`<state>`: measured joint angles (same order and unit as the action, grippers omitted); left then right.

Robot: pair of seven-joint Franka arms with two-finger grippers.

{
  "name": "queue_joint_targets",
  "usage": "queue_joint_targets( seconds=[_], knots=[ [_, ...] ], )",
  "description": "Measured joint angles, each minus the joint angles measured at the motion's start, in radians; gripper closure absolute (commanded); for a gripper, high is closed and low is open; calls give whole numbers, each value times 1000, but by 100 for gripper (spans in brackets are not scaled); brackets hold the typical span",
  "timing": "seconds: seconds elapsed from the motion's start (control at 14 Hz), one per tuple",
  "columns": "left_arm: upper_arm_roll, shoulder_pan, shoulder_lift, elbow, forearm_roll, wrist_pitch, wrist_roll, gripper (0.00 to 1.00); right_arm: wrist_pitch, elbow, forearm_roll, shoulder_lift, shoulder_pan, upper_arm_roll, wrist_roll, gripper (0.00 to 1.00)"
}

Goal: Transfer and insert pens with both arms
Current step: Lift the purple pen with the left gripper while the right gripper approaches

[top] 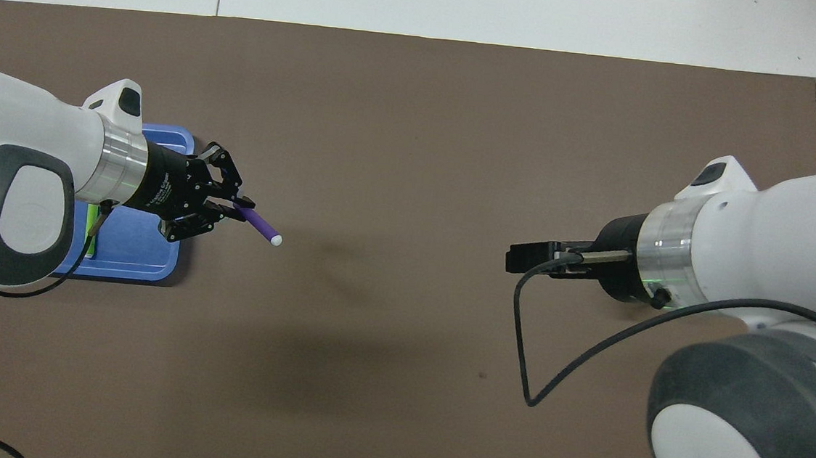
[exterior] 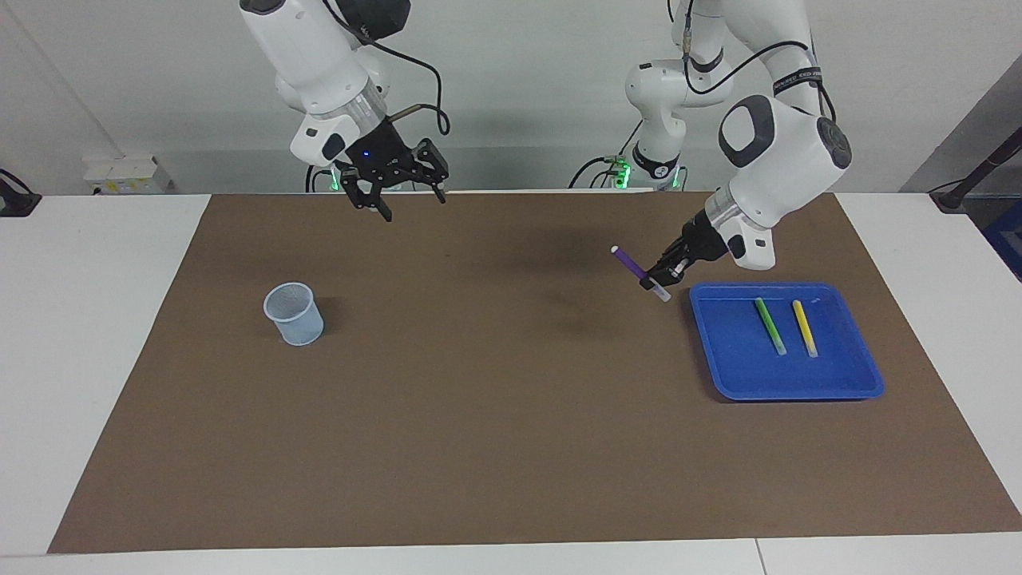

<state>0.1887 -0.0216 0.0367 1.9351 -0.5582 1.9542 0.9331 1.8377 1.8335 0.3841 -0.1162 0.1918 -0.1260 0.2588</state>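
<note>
The left gripper hangs in the air over the brown mat, just off the blue tray on the side toward the middle of the bench. Its fingers are closed on the purple pen, gripped near the pale cap end; the pen is tilted, clear of the mat.

The green pen and the yellow pen lie side by side in the tray, apart from each other.

The right gripper is raised over the open middle of the mat, fingers spread wide and holding nothing.

A pale mesh cup stands upright on the mat toward the right arm's end, well apart from the tray.
</note>
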Motion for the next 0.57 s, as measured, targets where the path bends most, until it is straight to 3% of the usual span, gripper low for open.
queue_joint_targets(
  seconds=[0.29, 0.57],
  knots=[
    [0, -8, -65, 63, -129, -2, 43, 100, 40, 6, 104, 0, 85, -2, 282, 0],
    [-1, -11, -178, 180, -216, 31, 105, 100, 222, 33, 138, 0, 252, -7, 555, 0]
  ],
)
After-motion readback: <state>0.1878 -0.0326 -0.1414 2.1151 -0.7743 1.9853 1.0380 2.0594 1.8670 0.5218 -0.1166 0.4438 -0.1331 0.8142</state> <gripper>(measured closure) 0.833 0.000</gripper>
